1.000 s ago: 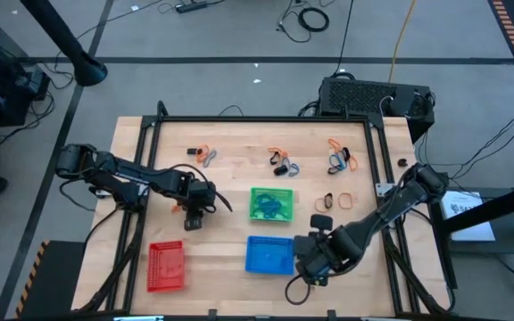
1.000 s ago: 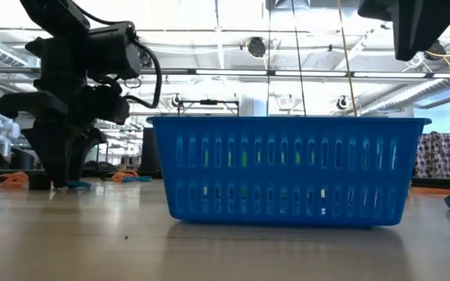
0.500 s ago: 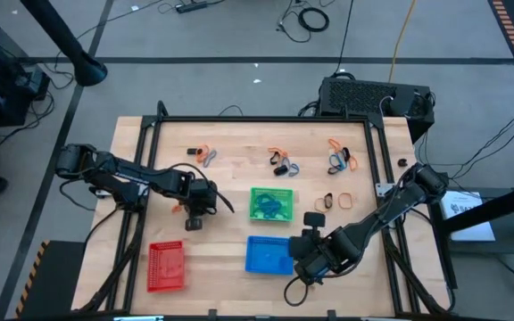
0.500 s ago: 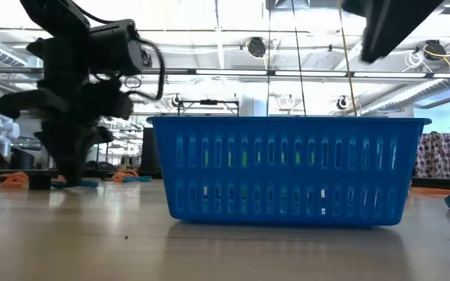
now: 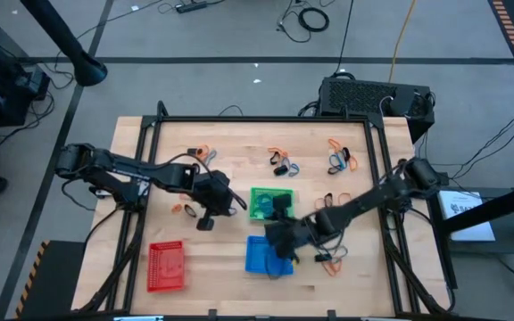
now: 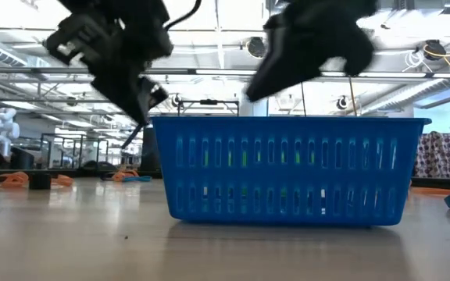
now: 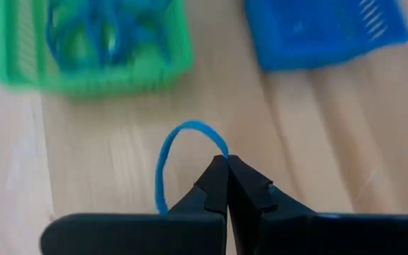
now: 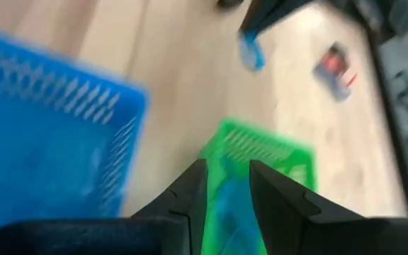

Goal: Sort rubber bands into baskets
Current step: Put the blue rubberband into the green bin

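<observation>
Left gripper (image 7: pixel 227 161): fingers pressed together on a thin blue rubber band loop (image 7: pixel 179 149), lifted off the table | green plastic mesh basket (image 7: pixel 98 74), already stocked with blue bands, just ahead of fingertips | right gripper (image 8: pixel 227 173): fingers parted, nothing seen held, farther off over blue mesh basket (image 5: pixel 261 259).

Left gripper (image 7: pixel 227 164) raised mid-table, fingers pinched together. Right gripper (image 8: pixel 227 170) reaches in from right, near-centre, fingers slightly apart, nothing between them.

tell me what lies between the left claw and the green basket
Only bare wood: the left wrist view shows the left claw, shut on a blue rubber band, short of the green basket.
</observation>
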Robot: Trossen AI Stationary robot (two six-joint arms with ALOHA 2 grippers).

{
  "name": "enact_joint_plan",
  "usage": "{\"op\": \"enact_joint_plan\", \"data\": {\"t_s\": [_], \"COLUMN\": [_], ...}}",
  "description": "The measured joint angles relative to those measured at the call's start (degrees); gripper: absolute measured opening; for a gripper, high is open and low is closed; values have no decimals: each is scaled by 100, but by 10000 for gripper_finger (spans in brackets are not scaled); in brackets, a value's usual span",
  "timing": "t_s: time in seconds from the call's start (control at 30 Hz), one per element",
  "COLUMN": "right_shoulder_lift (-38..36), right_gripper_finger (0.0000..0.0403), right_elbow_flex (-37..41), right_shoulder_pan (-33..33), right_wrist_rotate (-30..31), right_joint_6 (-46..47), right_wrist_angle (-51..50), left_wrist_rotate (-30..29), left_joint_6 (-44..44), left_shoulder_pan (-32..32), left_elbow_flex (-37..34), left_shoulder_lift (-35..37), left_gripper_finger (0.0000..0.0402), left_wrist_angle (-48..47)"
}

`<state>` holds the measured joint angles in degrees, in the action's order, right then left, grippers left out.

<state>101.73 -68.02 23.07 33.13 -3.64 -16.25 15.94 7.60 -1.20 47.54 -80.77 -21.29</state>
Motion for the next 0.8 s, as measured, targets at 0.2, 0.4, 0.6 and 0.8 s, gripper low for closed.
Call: {"op": "enact_joint_plan", "data": {"t_s": [0.2, 0.4, 0.6, 0.8], "right_shoulder_lift": [-2, -2, -2, -2], "right_gripper_finger": [100, 100, 100, 100], "right_elbow_flex": [47, 49, 49, 49], "right_shoulder_pan": [-435, -707, -870, -1035], "right_wrist_rotate": [-28, -614, -954, -1254], "right_joint_6": [-912, -1514, -1860, -2003], "right_wrist_angle": [905, 1237, 1543, 1631], "left_wrist_rotate": [99, 99, 99, 99], "left_joint_6": [290, 372, 374, 379], "left_shoulder_pan": [-2, -1, -1, -1], "left_elbow_flex": [406, 465, 465, 465], "left_shoulder_lift": [0, 0, 0, 0], "left_gripper_finger": [2, 2, 2, 2], "left_wrist_angle": [7, 327, 422, 441]}}
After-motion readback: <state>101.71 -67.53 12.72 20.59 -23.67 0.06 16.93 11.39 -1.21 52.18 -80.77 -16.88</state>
